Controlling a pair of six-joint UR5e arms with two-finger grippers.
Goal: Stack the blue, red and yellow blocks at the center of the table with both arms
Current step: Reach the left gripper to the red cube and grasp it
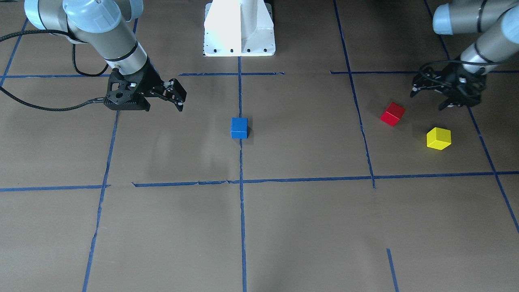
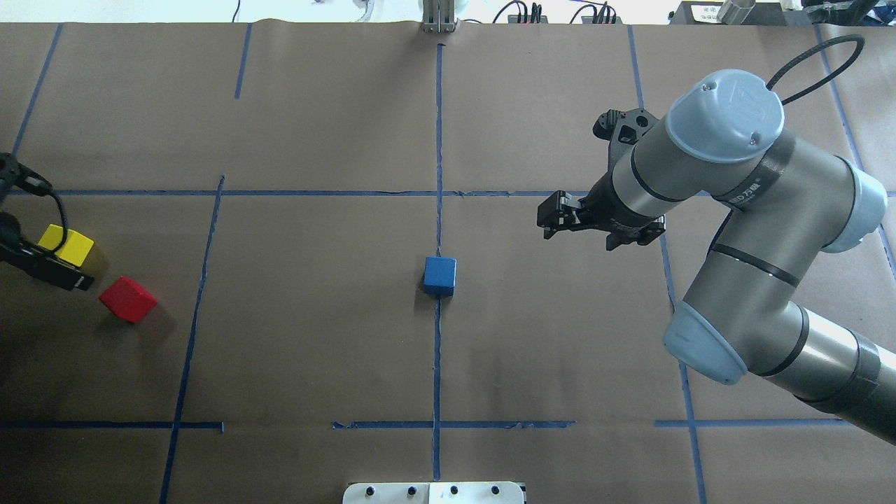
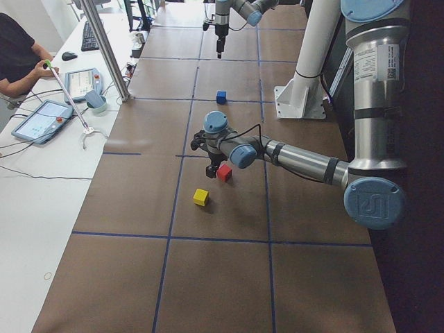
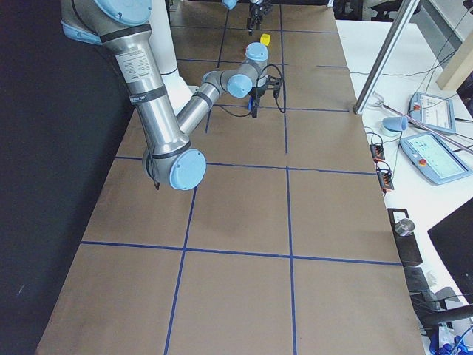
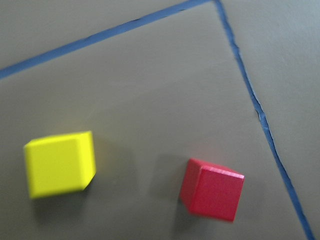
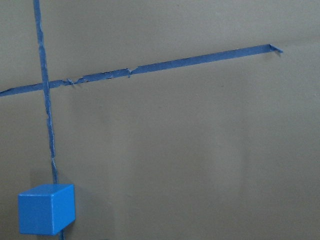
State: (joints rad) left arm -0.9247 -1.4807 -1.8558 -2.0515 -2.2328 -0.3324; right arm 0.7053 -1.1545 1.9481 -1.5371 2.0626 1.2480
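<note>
A blue block (image 1: 239, 127) sits on the tape line at the table's center and also shows in the overhead view (image 2: 439, 275) and low in the right wrist view (image 6: 46, 208). A red block (image 1: 392, 114) and a yellow block (image 1: 438, 138) lie close together on my left side, and both show in the left wrist view, red (image 5: 212, 189) and yellow (image 5: 60, 163). My left gripper (image 1: 427, 99) is open and empty, hovering roughly above these two blocks. My right gripper (image 1: 180, 97) is open and empty above the table, well to the side of the blue block.
The white robot base (image 1: 239, 28) stands at the table's robot-side edge. Blue tape lines (image 1: 242, 180) divide the brown table into squares. A side bench with tablets (image 3: 41, 118) and a seated operator (image 3: 14, 55) lies beyond the far edge.
</note>
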